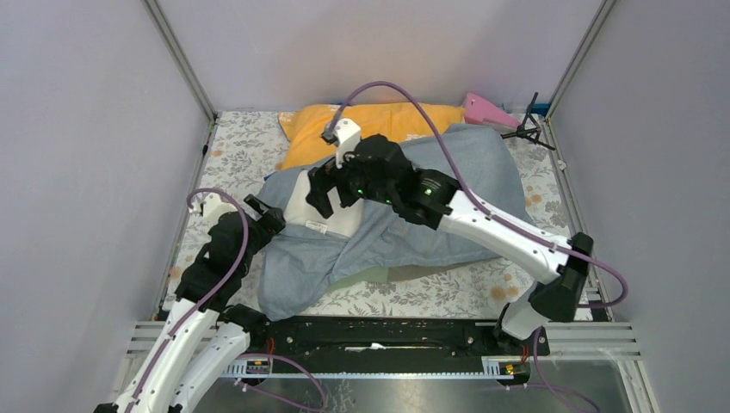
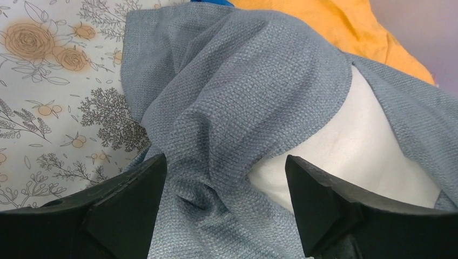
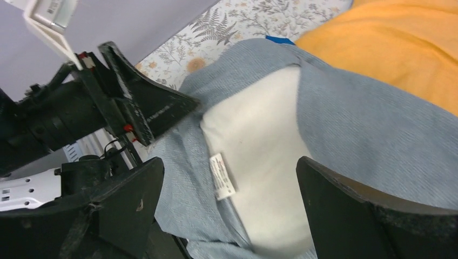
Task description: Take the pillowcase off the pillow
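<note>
The left gripper stands wide apart around a fold of the grey-blue pillowcase. The right gripper, also apart, is over the bare white pillow.

Worktop has a floral-print cover. Orange cushion lies at the far edge, centre-left. Pink wedge-shaped item sits in the far right corner, with a black spindly stand just beside it. Small bright blue scrap near the cushion; can't tell what it is.
</note>
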`<state>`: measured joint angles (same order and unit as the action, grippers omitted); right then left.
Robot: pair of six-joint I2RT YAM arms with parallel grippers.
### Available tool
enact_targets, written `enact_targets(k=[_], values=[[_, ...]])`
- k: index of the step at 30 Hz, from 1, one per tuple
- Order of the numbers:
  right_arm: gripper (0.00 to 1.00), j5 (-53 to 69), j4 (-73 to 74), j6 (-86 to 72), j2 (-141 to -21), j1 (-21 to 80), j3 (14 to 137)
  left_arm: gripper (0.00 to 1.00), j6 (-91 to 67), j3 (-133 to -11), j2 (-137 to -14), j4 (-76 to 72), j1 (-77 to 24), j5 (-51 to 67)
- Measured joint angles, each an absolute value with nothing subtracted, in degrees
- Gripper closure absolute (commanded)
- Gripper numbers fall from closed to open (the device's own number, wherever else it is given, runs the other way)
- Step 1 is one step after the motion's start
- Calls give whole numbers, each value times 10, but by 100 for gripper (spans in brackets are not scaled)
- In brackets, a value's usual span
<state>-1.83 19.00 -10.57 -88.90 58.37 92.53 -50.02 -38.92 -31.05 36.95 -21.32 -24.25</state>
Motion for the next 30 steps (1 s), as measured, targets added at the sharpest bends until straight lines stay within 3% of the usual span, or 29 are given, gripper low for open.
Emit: enact_targets(k=[13,15,22,26,28,29,30], values=[[0,-10,242,-103,-1056,597,1022,19,-492,-366,-353,357,-213,-199],[0,-22,259,-104,-1080,597,1040,29,-492,-366,-357,352,-213,-198],[0,-97,292,-105,-1103,599,1045,81,-497,-366,-358,346,-213,-203],[2,-131,289,-105,-1103,602,1018,93,-508,-359,-355,345,-213,-210],[13,-146,285,-103,-1103,604,1006,95,-512,-356,-353,344,-213,-211],[23,-149,282,-101,-1103,604,1003,96,-514,-355,-352,344,-213,-212],[40,-155,278,-99,-1103,605,1000,96,-515,-353,-352,343,-213,-213]])
